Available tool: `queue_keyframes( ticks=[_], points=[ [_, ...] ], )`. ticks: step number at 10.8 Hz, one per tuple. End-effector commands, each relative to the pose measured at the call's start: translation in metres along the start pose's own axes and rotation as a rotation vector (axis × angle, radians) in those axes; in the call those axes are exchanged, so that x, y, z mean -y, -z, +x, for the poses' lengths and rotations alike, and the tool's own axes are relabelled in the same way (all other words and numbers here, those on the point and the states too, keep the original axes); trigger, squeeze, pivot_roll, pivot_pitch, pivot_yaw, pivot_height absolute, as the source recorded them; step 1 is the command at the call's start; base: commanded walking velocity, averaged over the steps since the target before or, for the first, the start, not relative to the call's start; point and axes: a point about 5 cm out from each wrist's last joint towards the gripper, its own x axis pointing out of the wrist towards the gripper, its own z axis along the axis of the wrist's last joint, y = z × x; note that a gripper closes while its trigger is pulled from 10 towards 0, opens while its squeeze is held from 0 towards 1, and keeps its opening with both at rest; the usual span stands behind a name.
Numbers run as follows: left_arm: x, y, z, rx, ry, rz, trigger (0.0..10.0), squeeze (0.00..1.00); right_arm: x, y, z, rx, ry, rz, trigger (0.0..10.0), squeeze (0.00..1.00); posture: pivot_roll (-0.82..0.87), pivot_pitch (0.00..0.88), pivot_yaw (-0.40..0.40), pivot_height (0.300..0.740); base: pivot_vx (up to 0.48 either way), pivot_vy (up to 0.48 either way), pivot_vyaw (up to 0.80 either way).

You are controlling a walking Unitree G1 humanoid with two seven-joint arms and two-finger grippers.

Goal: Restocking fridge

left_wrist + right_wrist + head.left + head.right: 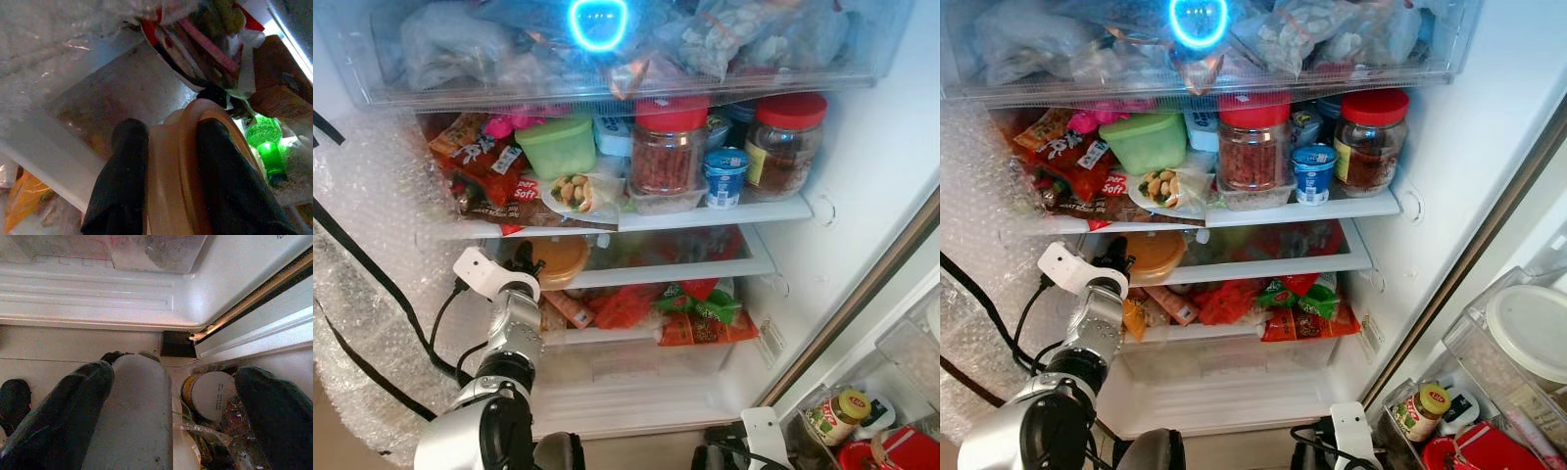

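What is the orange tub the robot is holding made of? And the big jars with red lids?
The orange tub in the left pincer looks like smooth, matte plastic; its lid rim looks moulded. The two big jars are see-through and shiny, so clear plastic or glass; I cannot tell which. Their red lids look like plastic.

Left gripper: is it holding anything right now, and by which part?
Yes. The left gripper is clamped on the orange lidded container, its fingers on opposite sides across the lid's rim, at the middle shelf.

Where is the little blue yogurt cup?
In the eye views, the blue yogurt cup stands on the fridge's upper shelf, right of centre, between the two red-lidded jars.
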Motion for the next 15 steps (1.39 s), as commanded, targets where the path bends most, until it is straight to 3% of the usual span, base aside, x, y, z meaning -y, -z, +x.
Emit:
queue_keyframes(
  ticks=[1,2,4,7,9,10,12,13,14,15],
  points=[
    [0.009,-0.002,0.002,0.015,0.02,-0.015,8.0,0.0,-0.001,0.006,-0.001,-0.022,-0.009,-0.012,10.0,0.0,-0.01,0.0,0.02,0.629,0.0,0.0,0.0],
    [0.011,-0.001,0.002,0.014,0.007,-0.041,10.0,0.0,-0.001,0.006,-0.001,-0.022,-0.009,-0.013,10.0,0.0,-0.01,0.0,0.021,0.629,0.0,0.0,0.0],
    [0.008,0.006,0.004,-0.068,-0.044,-0.126,10.0,0.0,-0.001,0.006,-0.001,-0.023,-0.01,-0.013,10.0,0.0,-0.01,0.0,0.023,0.629,0.0,0.0,0.0],
    [0.009,-0.001,0.008,-0.037,-0.09,-0.339,10.0,0.0,-0.001,0.006,-0.001,-0.018,-0.005,-0.009,10.0,0.0,-0.01,0.0,0.024,0.629,0.0,0.0,0.0],
    [0.009,-0.005,0.009,-0.015,-0.127,-0.408,10.0,0.0,-0.001,0.006,-0.001,-0.016,-0.001,-0.007,10.0,0.0,-0.01,0.0,0.023,0.629,0.0,0.0,0.0],
    [0.014,-0.004,0.01,-0.026,-0.107,-0.373,10.0,0.0,-0.001,0.006,-0.001,-0.016,0.0,-0.007,10.0,0.0,-0.02,0.0,0.025,0.629,0.0,0.0,0.0],
    [0.033,-0.001,0.011,-0.07,0.016,-0.222,10.0,0.0,-0.001,0.007,-0.002,-0.016,0.004,-0.002,10.0,0.0,-0.02,0.0,0.027,0.629,0.0,0.0,0.0],
    [0.036,-0.002,0.011,-0.062,0.04,-0.222,10.0,0.0,-0.001,0.007,-0.002,-0.015,0.004,-0.001,10.0,0.0,-0.02,0.0,0.028,0.629,0.0,0.0,0.0],
    [0.033,-0.005,0.012,-0.049,0.027,-0.23,10.0,0.66,-0.001,0.007,-0.002,-0.016,0.004,0.0,10.0,0.0,-0.01,0.0,0.028,0.629,0.0,0.0,0.0],
    [0.032,-0.005,0.012,-0.047,0.023,-0.233,10.0,1.0,-0.001,0.007,-0.002,-0.016,0.004,0.0,10.0,0.0,-0.02,0.0,0.028,0.629,0.0,0.0,0.0]
  ],
)
